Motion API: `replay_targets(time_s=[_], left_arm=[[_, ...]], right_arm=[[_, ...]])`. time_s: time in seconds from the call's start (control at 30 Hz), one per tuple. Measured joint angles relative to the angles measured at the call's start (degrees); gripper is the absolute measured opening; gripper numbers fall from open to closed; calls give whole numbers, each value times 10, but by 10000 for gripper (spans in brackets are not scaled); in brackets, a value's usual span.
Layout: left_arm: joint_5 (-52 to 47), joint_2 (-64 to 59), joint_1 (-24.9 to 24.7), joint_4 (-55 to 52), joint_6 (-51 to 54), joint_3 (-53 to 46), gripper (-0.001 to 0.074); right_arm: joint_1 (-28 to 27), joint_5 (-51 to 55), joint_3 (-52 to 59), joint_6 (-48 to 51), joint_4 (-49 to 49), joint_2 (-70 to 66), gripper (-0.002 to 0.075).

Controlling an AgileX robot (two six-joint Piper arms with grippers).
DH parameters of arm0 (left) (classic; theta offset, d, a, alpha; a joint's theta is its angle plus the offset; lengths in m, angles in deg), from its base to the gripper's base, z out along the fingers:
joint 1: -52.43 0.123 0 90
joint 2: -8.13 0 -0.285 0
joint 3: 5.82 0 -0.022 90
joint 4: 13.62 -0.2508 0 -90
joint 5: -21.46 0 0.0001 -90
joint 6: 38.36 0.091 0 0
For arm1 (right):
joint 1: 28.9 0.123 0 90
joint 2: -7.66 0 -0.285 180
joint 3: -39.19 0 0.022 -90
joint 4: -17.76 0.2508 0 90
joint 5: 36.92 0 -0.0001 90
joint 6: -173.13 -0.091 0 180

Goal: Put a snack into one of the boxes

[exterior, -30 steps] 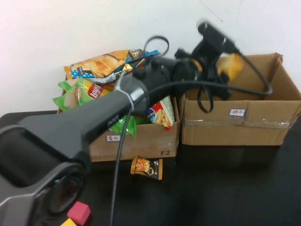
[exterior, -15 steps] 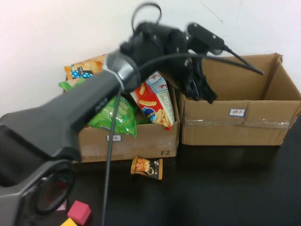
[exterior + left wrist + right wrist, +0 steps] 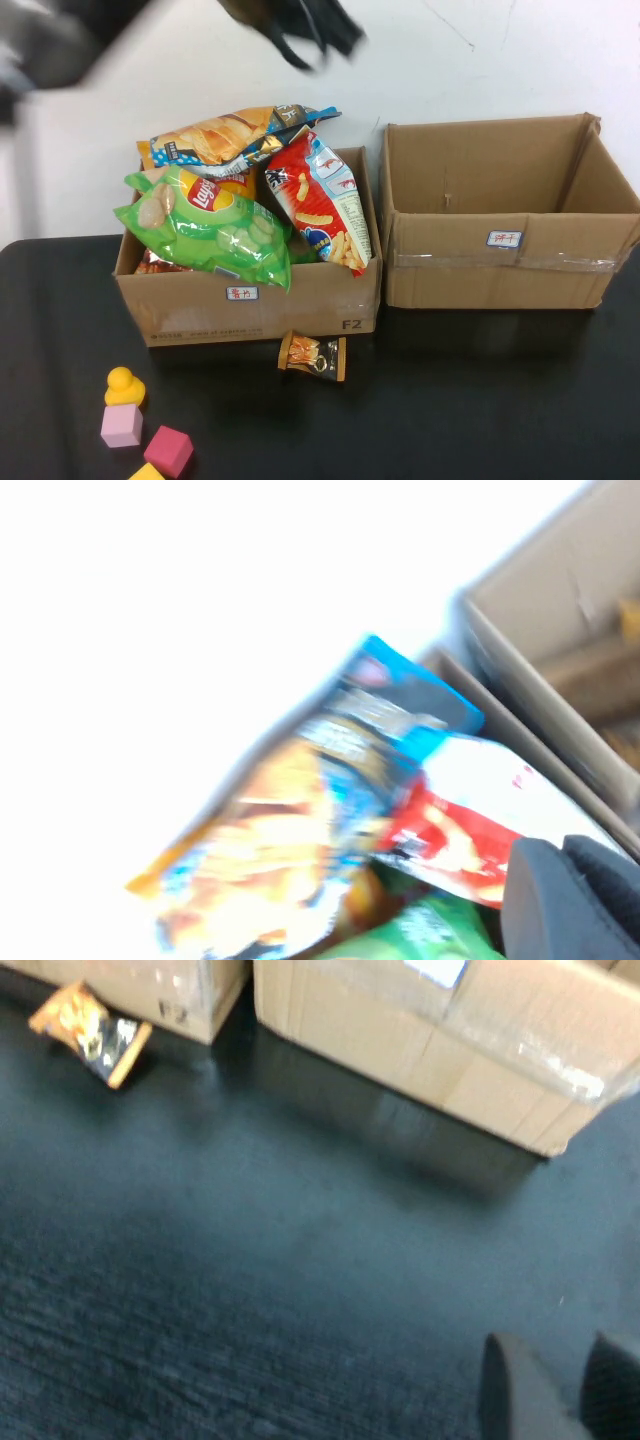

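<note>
Near the table's [image 3: 480, 400] front-left corner we note a yellow duck [image 3: 123, 384] sitting just behind a pink block [image 3: 121, 426], with a magenta block [image 3: 169, 450] just beside and a yellow block [image 3: 148, 472] at the front edge.

Behind them, toward the rear-left, stands the left box [image 3: 300, 305], heaped with snacks: an orange chip bag [image 3: 215, 138] on top, a green Lay's bag [image 3: 205, 225] drooping over the box's front wall, a red-and-white snack bag [image 3: 325, 205] leaning at its right side. A small orange snack packet [image 3: 314, 356] lies on the table touching the box's front.

The left gripper [image 3: 305, 28] is high above this box, against the wall, badly blurred; it is clenched and carries nothing.

Toward the rear-right stands the right box [image 3: 505, 265], flaps up; a yellow item shows inside it.

The right gripper [image 3: 560, 1385] shows only in its wrist view, high over bare table in front of the boxes, fingers [image 3: 510, 1390] slightly apart, grasping nothing.
</note>
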Motion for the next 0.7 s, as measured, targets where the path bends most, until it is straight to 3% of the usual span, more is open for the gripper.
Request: replay_targets(time_s=[0.3,0.43,0.7], left_arm=[[-21,141,0,4,3,-46,0],[26,227,0,4,3,-178,0],[179,431,0,38,-8,-554,0]], right_arm=[[0,-44,84,-1,55,62,9],[0,-57,97,-1,66,79,1],[0,-42,97,15,66,82,-1]])
